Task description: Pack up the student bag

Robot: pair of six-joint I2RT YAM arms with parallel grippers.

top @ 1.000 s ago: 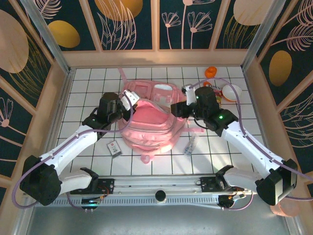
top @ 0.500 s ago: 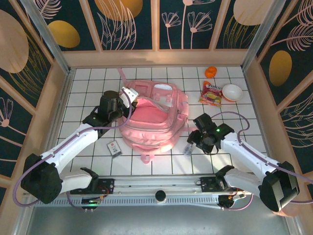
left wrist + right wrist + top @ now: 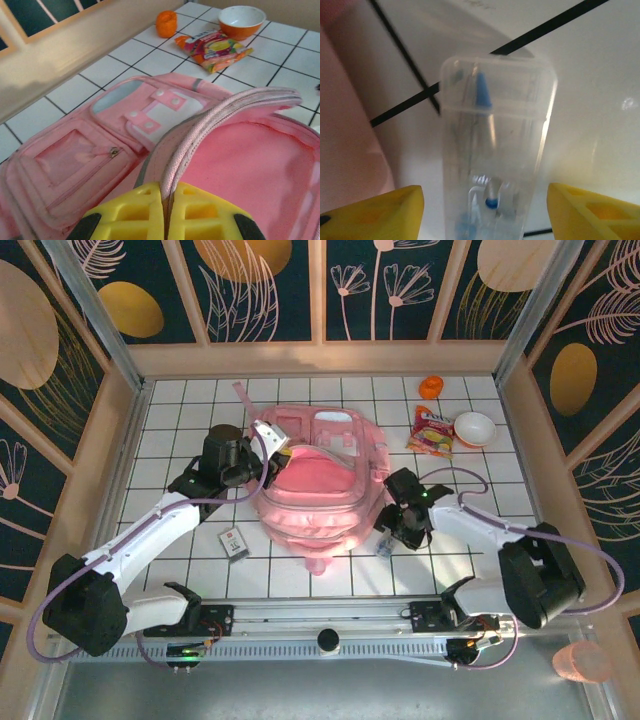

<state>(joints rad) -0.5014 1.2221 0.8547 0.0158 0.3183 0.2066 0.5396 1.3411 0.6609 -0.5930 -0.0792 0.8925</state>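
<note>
Left pincer [image 3: 166,200] was clamped on the student bag [image 3: 320,490]'s open rim, the bag lying just beside the right pincer [image 3: 484,210], whose fingers sat spread around a clear case [image 3: 492,150] on the surface [image 3: 180,420].

I see a white tiled counter [image 3: 180,410] with dark grid lines. The pink student bag [image 3: 320,480] lies near its middle. Toward the far right corner a small orange object [image 3: 431,387], a bright snack packet [image 3: 433,431] and an orange bowl [image 3: 474,428] sit close together. A small card-like packet [image 3: 233,542] lies off the bag's near-left side, and a clear plastic case [image 3: 492,150] rests just right of the bag.
</note>
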